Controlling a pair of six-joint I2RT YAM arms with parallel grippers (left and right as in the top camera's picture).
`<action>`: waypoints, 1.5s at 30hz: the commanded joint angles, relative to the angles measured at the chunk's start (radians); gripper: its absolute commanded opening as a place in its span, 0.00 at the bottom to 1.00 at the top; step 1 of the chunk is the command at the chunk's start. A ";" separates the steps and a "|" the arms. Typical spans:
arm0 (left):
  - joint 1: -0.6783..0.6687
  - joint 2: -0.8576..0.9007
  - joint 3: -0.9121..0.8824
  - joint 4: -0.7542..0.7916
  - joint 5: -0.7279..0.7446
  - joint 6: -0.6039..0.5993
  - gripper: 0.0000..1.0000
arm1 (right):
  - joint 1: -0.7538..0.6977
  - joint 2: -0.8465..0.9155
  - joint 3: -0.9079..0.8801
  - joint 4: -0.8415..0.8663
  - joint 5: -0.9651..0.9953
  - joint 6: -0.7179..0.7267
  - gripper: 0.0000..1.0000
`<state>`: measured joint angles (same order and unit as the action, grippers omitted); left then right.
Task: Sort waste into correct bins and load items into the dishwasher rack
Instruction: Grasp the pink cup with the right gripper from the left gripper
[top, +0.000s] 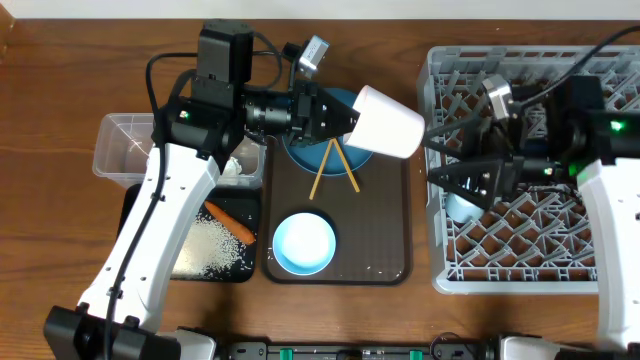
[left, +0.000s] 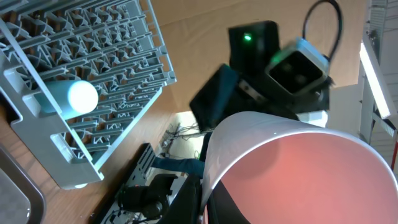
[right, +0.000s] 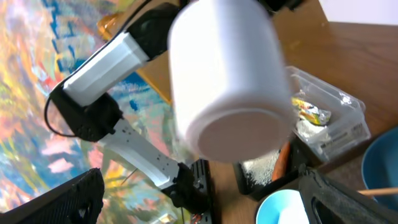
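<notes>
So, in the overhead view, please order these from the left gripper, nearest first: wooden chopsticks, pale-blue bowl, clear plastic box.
From the left gripper:
1. wooden chopsticks, close by, on the brown tray
2. pale-blue bowl, tray's near end
3. clear plastic box, far left

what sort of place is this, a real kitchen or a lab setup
Probably a robot lab bench staged as a dish-clearing station: two robot arms at a wooden table, a grey dishwasher rack, and a brown tray holding a bowl and chopsticks.
</notes>
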<state>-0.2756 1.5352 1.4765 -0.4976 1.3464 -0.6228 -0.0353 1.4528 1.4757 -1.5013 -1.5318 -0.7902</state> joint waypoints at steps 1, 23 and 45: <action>-0.011 0.002 0.001 -0.003 0.000 0.024 0.06 | 0.004 -0.007 0.016 0.002 -0.028 0.000 0.99; -0.097 0.002 0.001 -0.015 0.000 0.024 0.06 | 0.048 -0.007 0.016 0.040 -0.027 0.000 0.80; -0.141 0.002 0.001 -0.035 -0.005 0.055 0.06 | 0.050 -0.007 0.016 0.056 -0.027 0.000 0.40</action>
<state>-0.3946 1.5356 1.4765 -0.5270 1.3346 -0.5747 -0.0032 1.4483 1.4765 -1.4544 -1.5173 -0.7750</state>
